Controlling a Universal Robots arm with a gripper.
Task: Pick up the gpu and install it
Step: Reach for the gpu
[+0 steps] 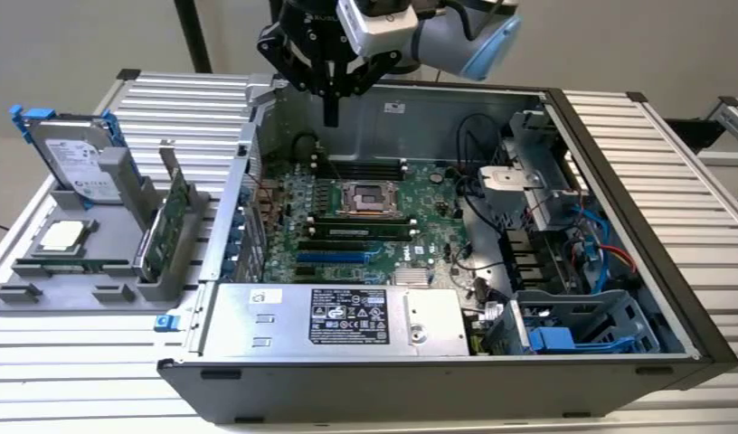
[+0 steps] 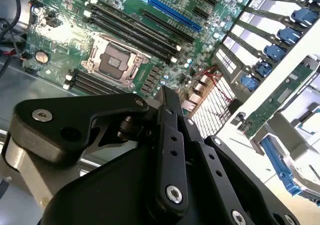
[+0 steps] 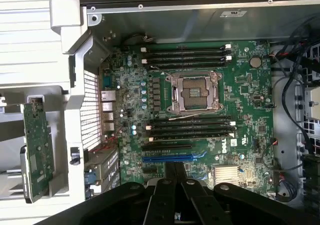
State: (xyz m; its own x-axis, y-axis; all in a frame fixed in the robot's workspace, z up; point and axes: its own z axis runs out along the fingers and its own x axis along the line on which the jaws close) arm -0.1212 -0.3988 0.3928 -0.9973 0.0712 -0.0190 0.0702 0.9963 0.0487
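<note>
1. The arm comes in from the top of the exterior view, wrist turned so the gripper (image 1: 330, 116) points straight down into the open computer case (image 1: 658, 235).
2. The gripper hangs above the motherboard (image 1: 357, 226), near the case's back wall, and touches nothing.
3. Its black fingers (image 2: 170, 145) look drawn together to one narrow tip with nothing between them. The very tips are hard to make out in the first wrist view.
4. The graphics card (image 1: 176, 221) stands on edge in a grey rack (image 1: 55, 294) outside the case, on the exterior view's left, well apart from the gripper.
5. In the first wrist view the graphics card (image 3: 37, 150) is a narrow green board beside the case's vented end wall. In the second wrist view it (image 2: 280, 100) lies beyond the row of blue clips.
6. A hard drive (image 1: 73, 154) in a blue frame stands upright in the same rack, and a processor chip (image 1: 61, 237) lies flat near it.
7. The processor socket (image 3: 196, 92) sits mid-board, with memory slots on either side.
8. A long blue slot (image 3: 172, 158) lies just beyond the fingertips in the first wrist view.
9. The case lies on its side on a slatted metal table (image 1: 80, 362).
</note>
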